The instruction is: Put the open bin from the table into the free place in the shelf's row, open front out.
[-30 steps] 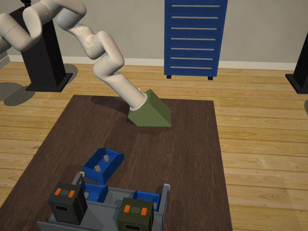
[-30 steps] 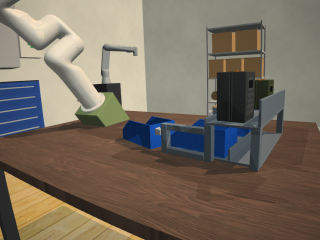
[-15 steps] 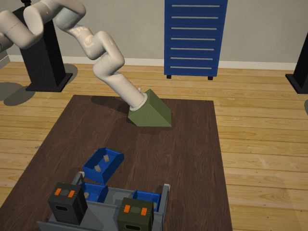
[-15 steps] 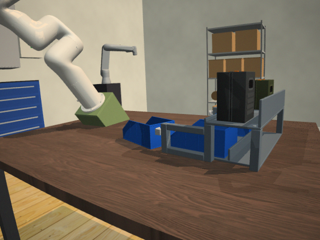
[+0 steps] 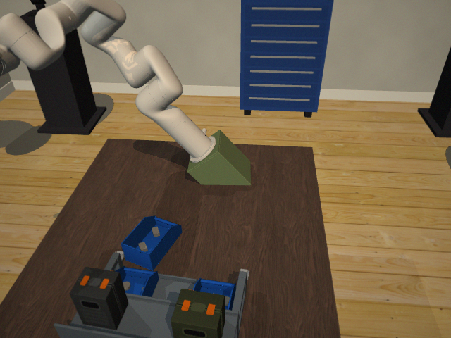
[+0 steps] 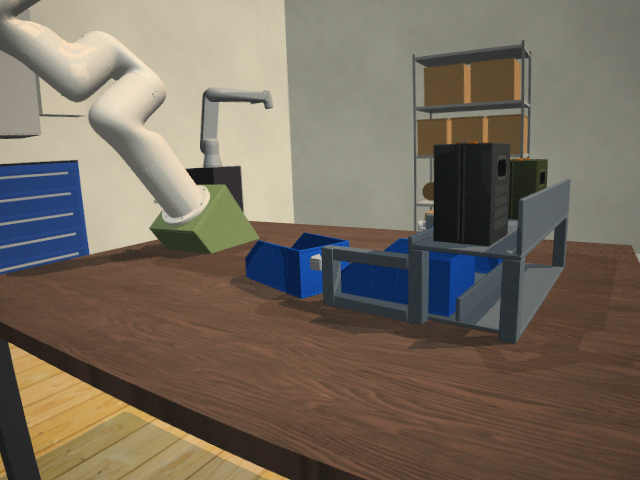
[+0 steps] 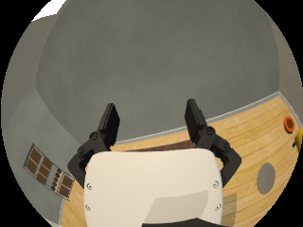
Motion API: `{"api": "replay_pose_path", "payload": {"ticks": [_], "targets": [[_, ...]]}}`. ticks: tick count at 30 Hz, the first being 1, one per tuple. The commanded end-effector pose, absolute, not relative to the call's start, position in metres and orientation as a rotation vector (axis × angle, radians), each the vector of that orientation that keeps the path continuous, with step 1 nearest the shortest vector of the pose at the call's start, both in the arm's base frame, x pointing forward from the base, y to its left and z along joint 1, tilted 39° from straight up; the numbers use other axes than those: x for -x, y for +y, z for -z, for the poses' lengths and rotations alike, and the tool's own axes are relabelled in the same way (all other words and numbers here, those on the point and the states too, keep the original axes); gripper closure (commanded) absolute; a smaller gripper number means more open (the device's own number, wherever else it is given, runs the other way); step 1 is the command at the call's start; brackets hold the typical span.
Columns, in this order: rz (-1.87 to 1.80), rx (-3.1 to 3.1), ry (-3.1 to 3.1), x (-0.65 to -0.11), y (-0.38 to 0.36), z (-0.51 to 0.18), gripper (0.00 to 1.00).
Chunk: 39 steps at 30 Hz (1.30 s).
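The open blue bin point(image 5: 136, 255) point(image 6: 273, 268) stands on the table, turned at an angle to the shelf, its high rear wall toward the shelf and two small grey parts inside. The grey shelf point(image 5: 141, 309) point(image 6: 543, 217) holds a blue bin at the left in the top view point(image 5: 150, 285) point(image 6: 372, 281) and another at the right point(image 5: 215, 287), fronts toward the arm's base. A gap lies between them. My gripper point(image 7: 151, 109) is open and empty in the wrist view, tilted toward a wall, with no bin between its fingers. The top and exterior views miss it.
On the shelf's upper board stand a black case point(image 5: 96, 298) point(image 6: 470, 196) and an olive case point(image 5: 198, 318) point(image 6: 524, 191). Side posts with pale tips flank the row. The arm's green base block point(image 5: 225, 170) point(image 6: 206, 227) stands across the table point(image 5: 284, 218) point(image 6: 258, 372).
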State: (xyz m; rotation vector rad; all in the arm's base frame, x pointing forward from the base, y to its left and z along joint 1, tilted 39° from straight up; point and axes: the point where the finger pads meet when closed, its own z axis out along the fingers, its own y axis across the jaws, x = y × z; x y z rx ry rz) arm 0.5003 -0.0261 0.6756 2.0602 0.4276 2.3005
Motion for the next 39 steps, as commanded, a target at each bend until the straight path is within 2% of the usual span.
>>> {"api": "replay_pose_path", "payload": {"ticks": [1,14,19,31,36,39], "targets": [[-2.305,-2.058,0.433,-0.502,0.01,-0.677,0.0],[-2.305,-2.058,0.433,-0.503,0.021,-0.677,0.0],[-2.414,-2.106,0.679,-0.495,0.075,-0.677,0.0],[-2.414,-2.106,0.679,-0.495,0.075,-0.677,0.0],[-2.414,-2.106,0.678,-0.488,0.124,-0.677,0.0],[-2.414,-2.106,0.678,-0.488,0.124,-0.677,0.0]]}}
